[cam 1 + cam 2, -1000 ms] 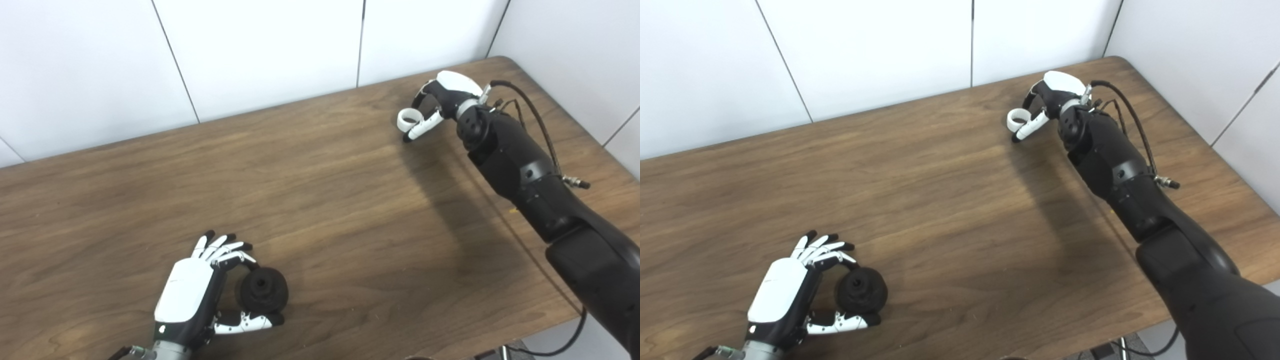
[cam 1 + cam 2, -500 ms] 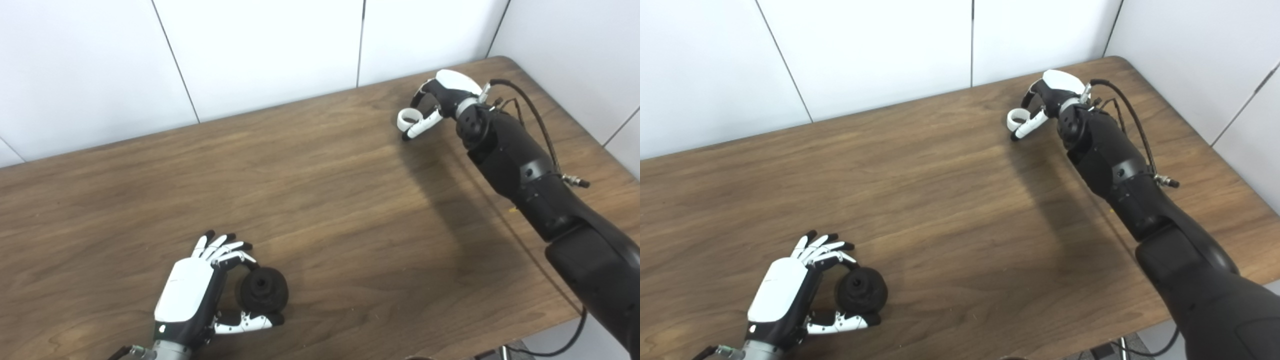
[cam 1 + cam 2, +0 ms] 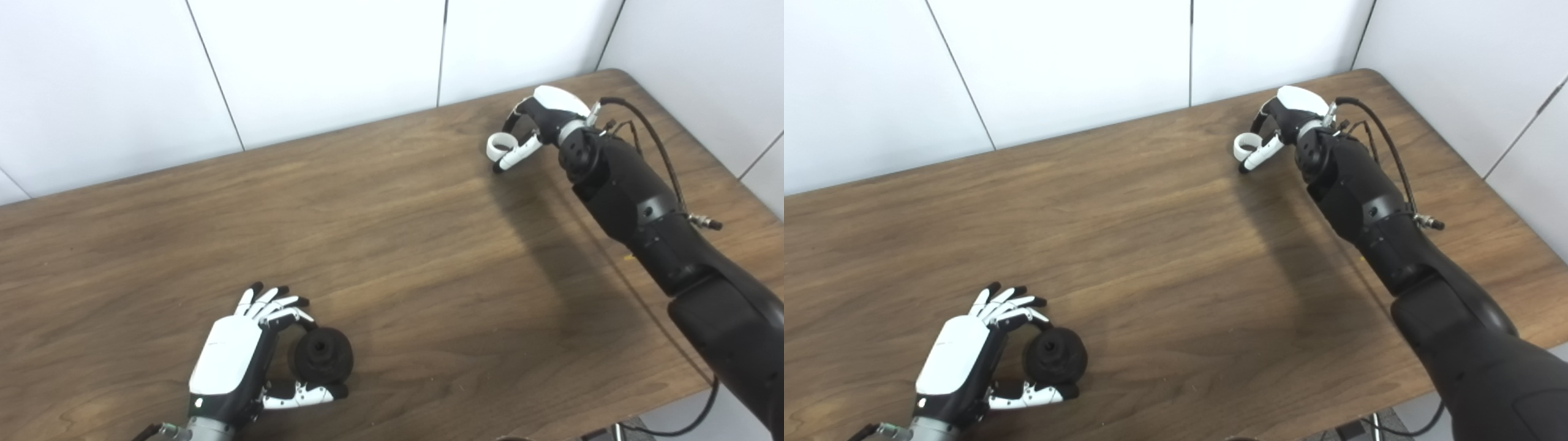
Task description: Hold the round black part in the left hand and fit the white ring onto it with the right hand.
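My left hand (image 3: 245, 361) clasps the round black part (image 3: 321, 355) low on the near desk (image 3: 398, 257); far across, my right hand (image 3: 536, 122) pinches the white ring (image 3: 499, 146) above the wood.

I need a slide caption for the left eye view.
Left hand grips black part; right hand holds white ring.

The round black part (image 3: 321, 356) has a small centre hole facing up, and sits at the near left. The white ring (image 3: 499, 146) is far right, well apart.
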